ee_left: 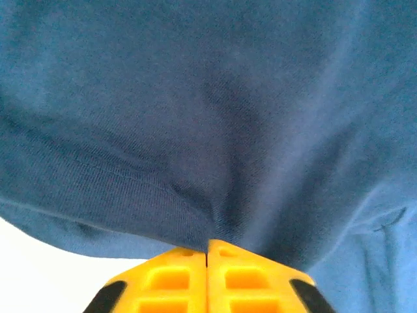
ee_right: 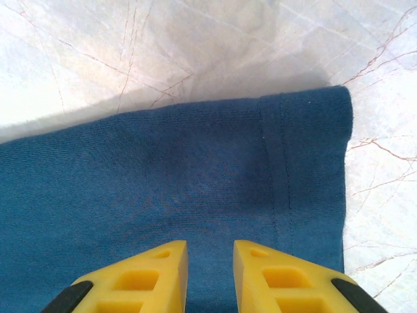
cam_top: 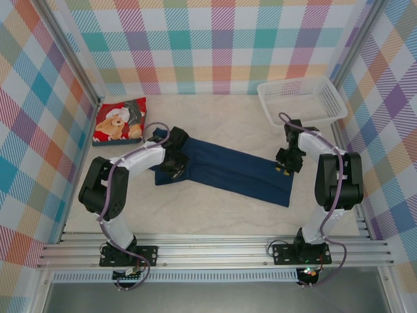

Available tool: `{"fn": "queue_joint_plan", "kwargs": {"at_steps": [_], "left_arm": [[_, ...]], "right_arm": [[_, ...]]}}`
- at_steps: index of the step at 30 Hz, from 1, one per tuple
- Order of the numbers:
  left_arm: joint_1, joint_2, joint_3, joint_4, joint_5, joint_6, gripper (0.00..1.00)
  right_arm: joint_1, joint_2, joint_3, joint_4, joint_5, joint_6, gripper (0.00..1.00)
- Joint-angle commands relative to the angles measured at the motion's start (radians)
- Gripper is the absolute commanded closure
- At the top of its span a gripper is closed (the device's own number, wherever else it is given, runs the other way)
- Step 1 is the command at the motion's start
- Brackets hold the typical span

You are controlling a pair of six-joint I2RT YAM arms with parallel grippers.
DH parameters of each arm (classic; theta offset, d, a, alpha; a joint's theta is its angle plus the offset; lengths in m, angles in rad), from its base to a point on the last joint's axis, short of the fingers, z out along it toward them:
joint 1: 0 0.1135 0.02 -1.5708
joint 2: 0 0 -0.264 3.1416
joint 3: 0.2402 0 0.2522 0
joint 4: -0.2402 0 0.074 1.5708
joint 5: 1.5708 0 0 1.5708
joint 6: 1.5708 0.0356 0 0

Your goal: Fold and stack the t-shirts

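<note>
The pale, marble-patterned worktop (cam_top: 215,215) is carrying everything here. The navy t-shirt (cam_top: 228,171) is lying across the middle of it as a long, flat band, slanting from the far left down toward the near right. In the top view no print is showing on it, just plain dark cloth.

At the far right corner the white mesh basket (cam_top: 264,98) is sitting against the checked wall, well apart from the navy cloth. Over in the far left corner the red t-shirt (cam_top: 120,120) is resting as a folded square with its teddy-bear picture facing up, near the navy band's left end but not touching it.

Now the arms. The left tool (ee_left: 207,251) is sitting low on the left end of the navy t-shirt, and its yellow fingers (ee_left: 172,277) are still closing, with only a small gap left. The blue fabric is puckering into creases right at the tips, so it is closing on the cloth. The right tool (ee_right: 210,251) is hovering over the opposite end, just inside the stitched hem and near the shirt's far right corner. Its fingers are standing a little apart, with flat blue cloth showing through the gap and nothing clamped between them.
</note>
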Motion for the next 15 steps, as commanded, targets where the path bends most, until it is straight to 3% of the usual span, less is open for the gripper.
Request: {"fn": "queue_joint_plan", "kwargs": {"at_steps": [1,15], "left_arm": [[-0.017,-0.008,-0.035,0.009,-0.023,-0.008,1.0],[-0.061,-0.137,-0.114,-0.079,-0.037,0.008,1.0]], "right_arm": [[0.001,-0.027,-0.015,-0.003,-0.003,-0.019,0.75],[-0.001,0.027,0.022,-0.018,0.021,-0.013,0.75]]}}
